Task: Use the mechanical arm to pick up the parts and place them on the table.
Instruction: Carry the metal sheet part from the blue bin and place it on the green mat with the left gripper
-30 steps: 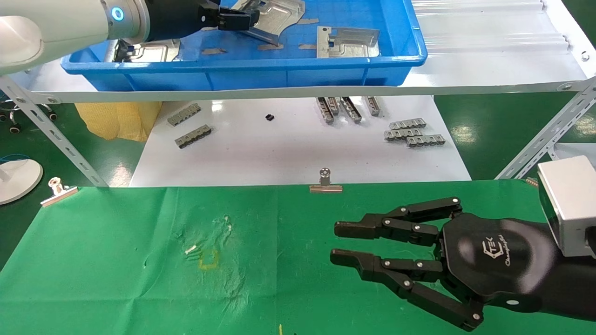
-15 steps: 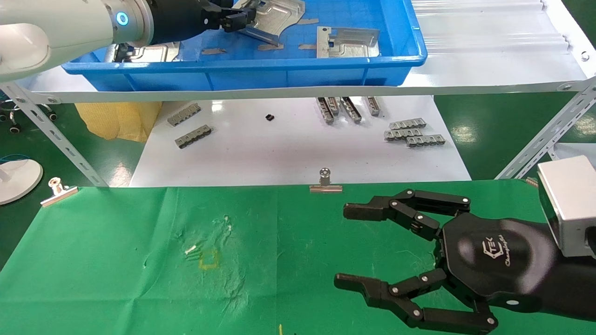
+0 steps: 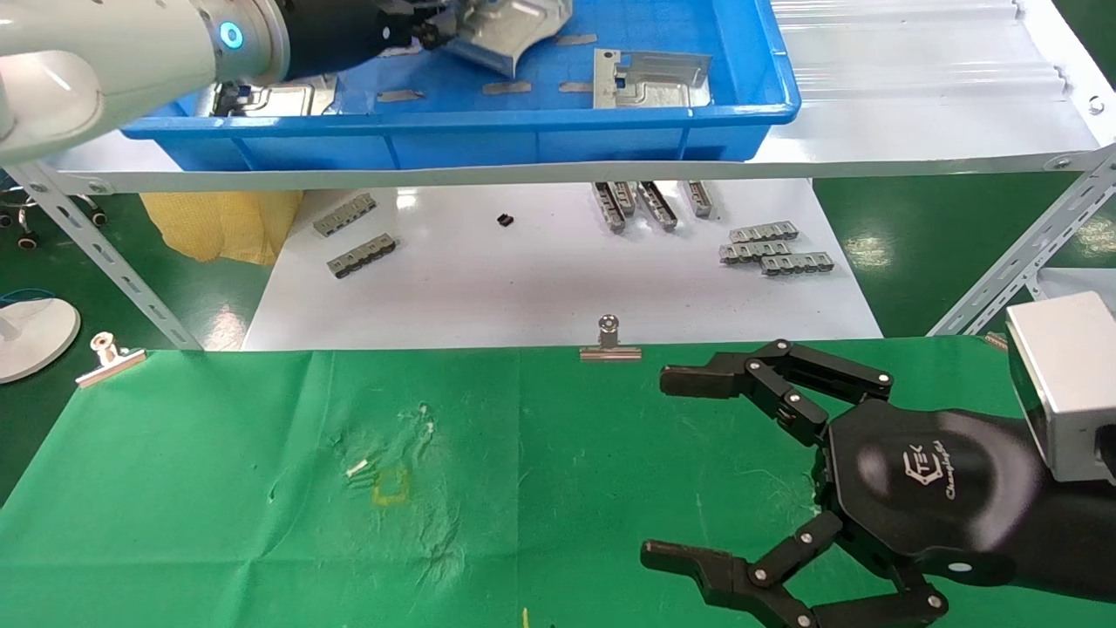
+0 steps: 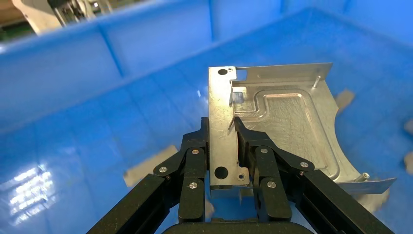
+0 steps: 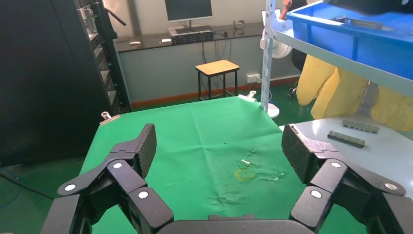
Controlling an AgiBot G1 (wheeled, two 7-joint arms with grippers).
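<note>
My left gripper (image 4: pixel 221 127) is shut on the edge of a silver stamped part (image 4: pixel 287 117) and holds it tilted above the floor of the blue bin (image 3: pixel 558 131); in the head view that gripper (image 3: pixel 427 28) and the part (image 3: pixel 510 26) are at the top. A second part (image 3: pixel 649 77) lies flat in the bin's right half, and a third part (image 3: pixel 270 98) shows behind the left arm. My right gripper (image 3: pixel 671 467) is open wide and empty over the green table (image 3: pixel 261 488) at the lower right; in the right wrist view its fingers (image 5: pixel 146 144) frame bare green cloth (image 5: pixel 214 146).
The bin stands on a white shelf (image 3: pixel 915 113) with angled metal legs (image 3: pixel 1020 262). Below it a white board (image 3: pixel 540 270) carries small grey toothed strips (image 3: pixel 772 249). Binder clips (image 3: pixel 609 342) sit on the table's far edge. A yellow mark (image 3: pixel 390 485) is on the cloth.
My right gripper has opened from nearly closed to wide open. My left gripper has lifted the part and drawn it slightly left and up in the bin.
</note>
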